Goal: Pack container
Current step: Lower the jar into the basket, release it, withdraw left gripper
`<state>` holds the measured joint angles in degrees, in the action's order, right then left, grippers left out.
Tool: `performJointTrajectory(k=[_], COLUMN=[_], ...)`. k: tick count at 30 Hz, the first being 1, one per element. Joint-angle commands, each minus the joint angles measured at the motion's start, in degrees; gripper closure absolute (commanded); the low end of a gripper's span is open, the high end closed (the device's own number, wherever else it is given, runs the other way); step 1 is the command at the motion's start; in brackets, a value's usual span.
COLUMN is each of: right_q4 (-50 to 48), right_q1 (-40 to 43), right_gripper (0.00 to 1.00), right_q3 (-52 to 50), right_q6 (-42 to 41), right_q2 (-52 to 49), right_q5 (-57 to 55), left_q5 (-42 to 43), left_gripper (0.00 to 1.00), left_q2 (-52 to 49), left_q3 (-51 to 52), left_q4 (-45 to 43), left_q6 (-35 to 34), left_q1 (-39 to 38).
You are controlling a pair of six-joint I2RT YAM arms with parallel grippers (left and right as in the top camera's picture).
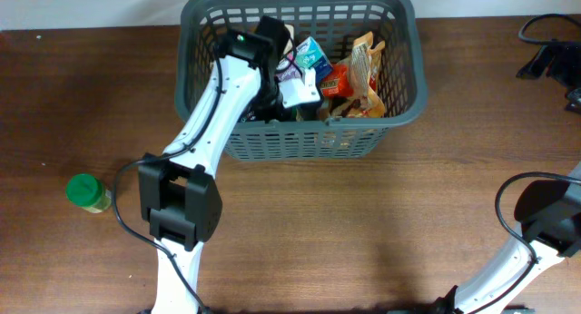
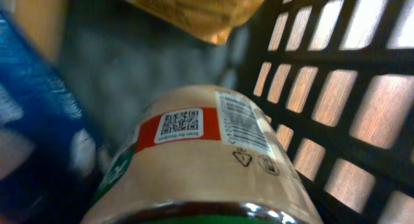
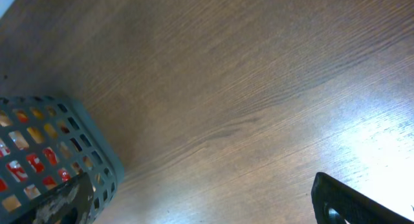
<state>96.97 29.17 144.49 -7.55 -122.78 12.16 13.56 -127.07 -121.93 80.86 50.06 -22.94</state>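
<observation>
**Operator:** Where is the container?

**Arm:** The container (image 1: 309, 143) stands at the far middle of the table (image 1: 363, 232). It is a dark grey basket with lattice walls, and it holds packets: a teal carton (image 1: 311, 53) near the middle and orange snack bags (image 1: 363, 71) towards the right.

**Operator:** And your left side?

**Arm:** My left arm (image 1: 213, 101) reaches from the near left over the rim and down into the left half of the container. The wrist camera there is filled by a jar (image 2: 207, 153) with a beige label, a red band and a QR code. The jar lies tilted just beside the lattice wall on the right. A blue packet (image 2: 32, 127) is on its left and a yellow bag (image 2: 194, 10) is above it.

**Operator:** Do the left jaws hold that jar?

**Arm:** Most likely, though no finger shows in the wrist view, and from overhead the container's near wall and the arm hide the left jaws.

**Operator:** Your right side?

**Arm:** My right arm (image 1: 545, 228) sits at the near right, well apart from the container. Its camera sees bare wood and one corner of the container. Only a dark piece (image 3: 352, 201) shows at the edge, but the right jaws are fully open.

**Operator:** Is anything else out there?

**Arm:** A green-lidded jar (image 1: 87, 192) stands on the table at the left, well apart from the container.
</observation>
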Motion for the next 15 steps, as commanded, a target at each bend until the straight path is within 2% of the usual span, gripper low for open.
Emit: performJointTrajectory(k=[1, 2, 4, 5, 7, 9, 15], right_q4=[0.35, 0.35, 0.35, 0.35, 0.35, 0.35, 0.35], right_q1=[0.11, 0.11, 0.11, 0.11, 0.11, 0.11, 0.11], right_gripper=[0.01, 0.01, 0.01, 0.01, 0.01, 0.01, 0.01], right_q3=[0.04, 0.04, 0.04, 0.04, 0.04, 0.04, 0.04], right_q6=[-0.28, -0.28, -0.28, -0.28, -0.28, -0.28, -0.28], right_q2=[-0.17, -0.17, -0.17, -0.17, -0.17, -0.17, -0.17], right_q5=[0.74, 0.74, 0.76, 0.76, 0.76, 0.79, 0.74], left_q5=[1.66, 1.66, 1.66, 1.66, 1.4, 0.33, -2.25], left_gripper=[0.93, 0.85, 0.37, 0.03, 0.01, 0.01, 0.01], left_q2=[0.44, 0.44, 0.44, 0.46, 0.72, 1.18, 5.44], left_q3=[5.25, 6.14, 6.93, 6.91, 5.99, 3.04, -9.97], left_q4=[-1.07, -1.64, -2.25, -2.27, -2.27, -2.16, 1.86], left_q6=[1.05, 1.05, 0.98, 0.96, -0.9, -6.14, -14.53], left_q1=[-1.2, -1.2, -1.2, -1.2, -1.2, -1.11, 0.11])
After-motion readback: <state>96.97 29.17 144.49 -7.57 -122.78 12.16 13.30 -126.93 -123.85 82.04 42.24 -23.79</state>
